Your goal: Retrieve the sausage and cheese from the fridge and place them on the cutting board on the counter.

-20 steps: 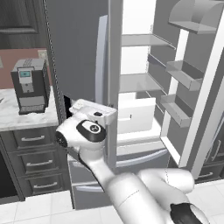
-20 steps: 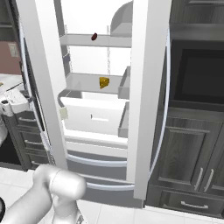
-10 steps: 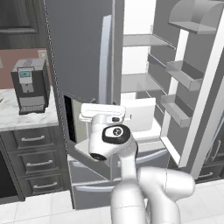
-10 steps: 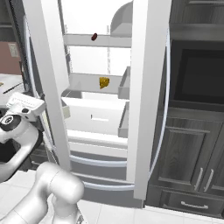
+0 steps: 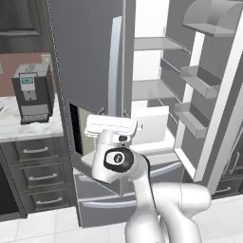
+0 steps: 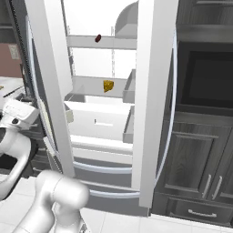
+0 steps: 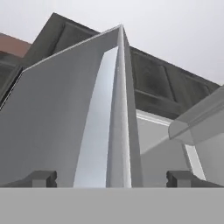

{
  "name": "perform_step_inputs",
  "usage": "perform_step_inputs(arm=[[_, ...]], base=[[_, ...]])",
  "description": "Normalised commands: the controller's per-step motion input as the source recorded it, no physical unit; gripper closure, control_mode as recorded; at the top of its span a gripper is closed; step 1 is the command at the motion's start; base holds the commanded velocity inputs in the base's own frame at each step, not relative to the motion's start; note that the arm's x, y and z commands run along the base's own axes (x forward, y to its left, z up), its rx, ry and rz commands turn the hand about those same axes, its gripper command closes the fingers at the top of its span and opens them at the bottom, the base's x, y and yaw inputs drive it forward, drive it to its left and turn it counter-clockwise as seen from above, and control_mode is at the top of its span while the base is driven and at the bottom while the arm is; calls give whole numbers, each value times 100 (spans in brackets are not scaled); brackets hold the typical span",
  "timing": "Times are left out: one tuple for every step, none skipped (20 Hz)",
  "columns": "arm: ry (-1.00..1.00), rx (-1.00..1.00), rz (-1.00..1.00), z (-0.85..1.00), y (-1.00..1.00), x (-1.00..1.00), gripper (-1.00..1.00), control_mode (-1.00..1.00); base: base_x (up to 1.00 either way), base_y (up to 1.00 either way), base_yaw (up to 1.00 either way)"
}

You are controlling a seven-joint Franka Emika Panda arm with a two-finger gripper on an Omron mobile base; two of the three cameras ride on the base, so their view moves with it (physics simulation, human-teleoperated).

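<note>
The gripper (image 7: 111,178), jaws spread wide and empty, points up along the edge of the fridge's (image 5: 90,71) left door. Over the last second the hand has stayed close to that door, with no item yet retrieved. Inside the fridge, the cheese (image 6: 108,85) sits on the middle shelf just above the white drawer (image 6: 98,119). The sausage (image 6: 98,38) lies on the shelf above it. The right door's bins (image 5: 199,78) look empty. A coffee machine (image 5: 32,93) stands on the counter, left of the fridge.
</note>
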Motion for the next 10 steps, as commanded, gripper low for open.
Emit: perform_step_inputs(arm=[[-8, 0, -38, 53, 86, -100, -100, -100], [-9, 1, -36, 56, 76, -100, -100, -100], [-6, 2, -33, 66, 66, -100, -100, -100], [-5, 2, -31, 69, 56, -100, -100, -100], [0, 3, -28, 76, 43, -100, -100, -100], [0, 2, -23, 76, 31, -100, -100, -100], [0, 3, -21, 83, 21, -100, -100, -100], [0, 4, -19, 84, 9, -100, -100, -100], [3, 5, -18, 84, 0, -100, -100, -100], [7, 6, -18, 86, 0, -100, -100, -100]], base=[[0, 0, 0], [0, 0, 0], [0, 0, 0], [0, 0, 0], [0, 0, 0], [0, 0, 0], [0, 0, 0], [0, 0, 0], [0, 0, 0], [0, 0, 0]])
